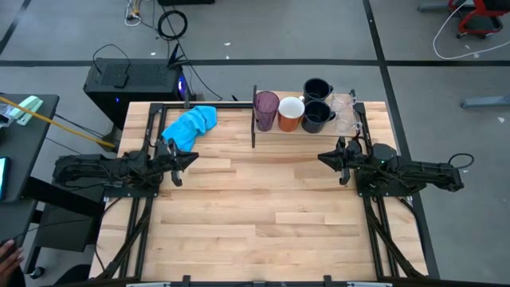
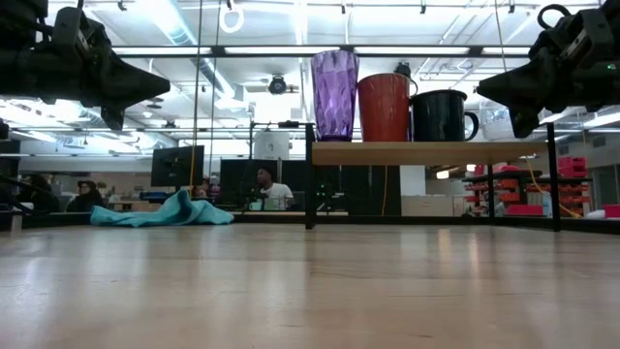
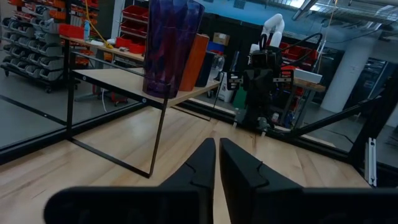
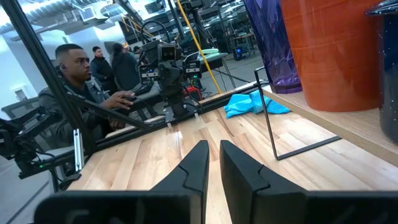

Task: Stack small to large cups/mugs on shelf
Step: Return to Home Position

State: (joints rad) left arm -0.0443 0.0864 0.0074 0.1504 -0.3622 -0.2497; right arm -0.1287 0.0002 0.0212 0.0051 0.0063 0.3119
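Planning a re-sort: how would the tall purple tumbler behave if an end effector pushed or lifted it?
The purple tumbler is tall and narrows toward its base, so a high push would probably tip it. Translucent and faceted, it looks like light plastic, probably easy to lift. Tipping, it might hit the adjacent orange mug.

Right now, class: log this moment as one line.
cups on shelf; left gripper shut, empty, above table; right gripper slightly open, empty, above table

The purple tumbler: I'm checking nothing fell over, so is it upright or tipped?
Upright. The purple tumbler stands base-down on the shelf, its wider mouth on top, beside the orange mug.
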